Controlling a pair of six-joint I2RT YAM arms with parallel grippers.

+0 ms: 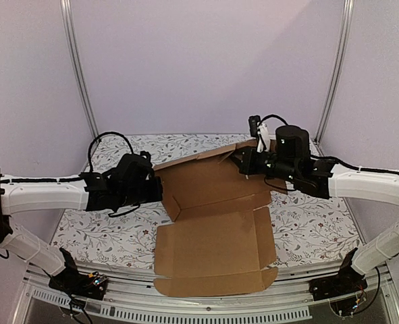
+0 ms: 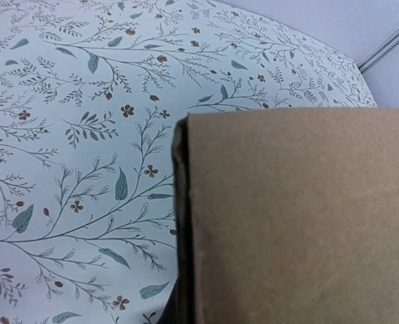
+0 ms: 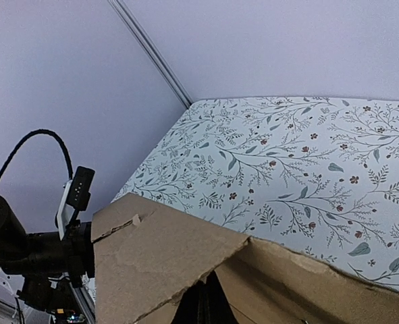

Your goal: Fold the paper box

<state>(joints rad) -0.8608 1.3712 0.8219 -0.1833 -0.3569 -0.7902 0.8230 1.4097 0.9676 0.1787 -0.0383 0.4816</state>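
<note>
On the floral cloth (image 1: 118,236), the paper box (image 1: 216,229) runs near-to-far.

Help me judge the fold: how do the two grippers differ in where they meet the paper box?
The left gripper meets the paper box at the left edge of its raised rear panel; the right gripper sits farther back, at the far right corner. The left gripper faces flat, plain cardboard; the right gripper faces a bent flap with a ragged edge. Both are shut, but only the left one on the raised rear part.
</note>
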